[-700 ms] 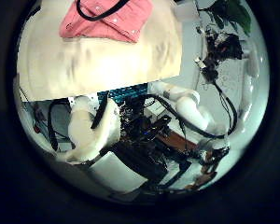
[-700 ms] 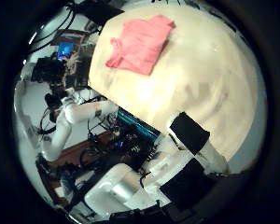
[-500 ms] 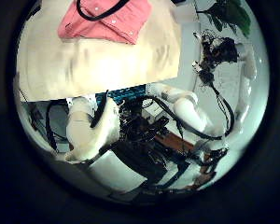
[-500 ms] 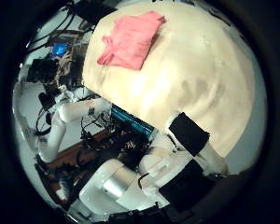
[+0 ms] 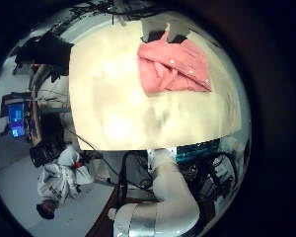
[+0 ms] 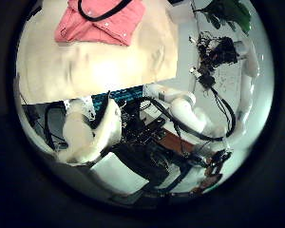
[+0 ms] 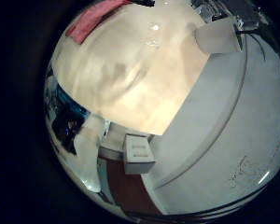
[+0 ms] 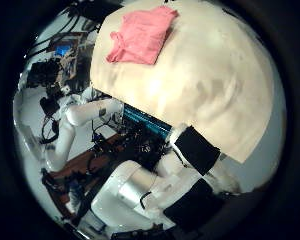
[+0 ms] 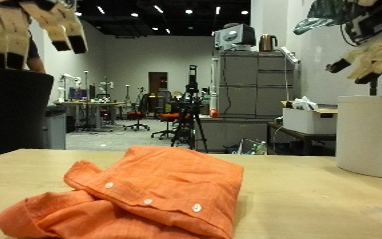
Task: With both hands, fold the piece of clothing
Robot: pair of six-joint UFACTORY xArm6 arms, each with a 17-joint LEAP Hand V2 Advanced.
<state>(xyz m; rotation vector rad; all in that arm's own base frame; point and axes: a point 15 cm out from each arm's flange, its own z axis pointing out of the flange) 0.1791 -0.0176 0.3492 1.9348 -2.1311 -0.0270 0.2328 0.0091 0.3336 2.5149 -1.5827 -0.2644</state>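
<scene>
An orange button shirt (image 9: 138, 199) lies folded on the light wooden table (image 9: 326, 204). My left hand (image 9: 30, 35) hangs high above the table beyond the shirt, fingers straight, holding nothing. My right hand (image 9: 370, 45) hangs high on the other side, fingers spread and relaxed, empty. The shirt also shows far off on the table in the left little finger side palm view (image 5: 176, 67), the left thumb side palm view (image 6: 95, 21), the right thumb side palm view (image 8: 142, 35) and the right little finger side palm view (image 7: 95, 21).
A tall white cylinder (image 9: 373, 134) stands at the table's edge below my right hand. A white box (image 9: 303, 119) sits behind it. A grey cabinet (image 9: 238, 95) stands behind the table.
Both thumb side palm views have shifted a little, so both hands have moved slightly above the table. The shirt lies still.
</scene>
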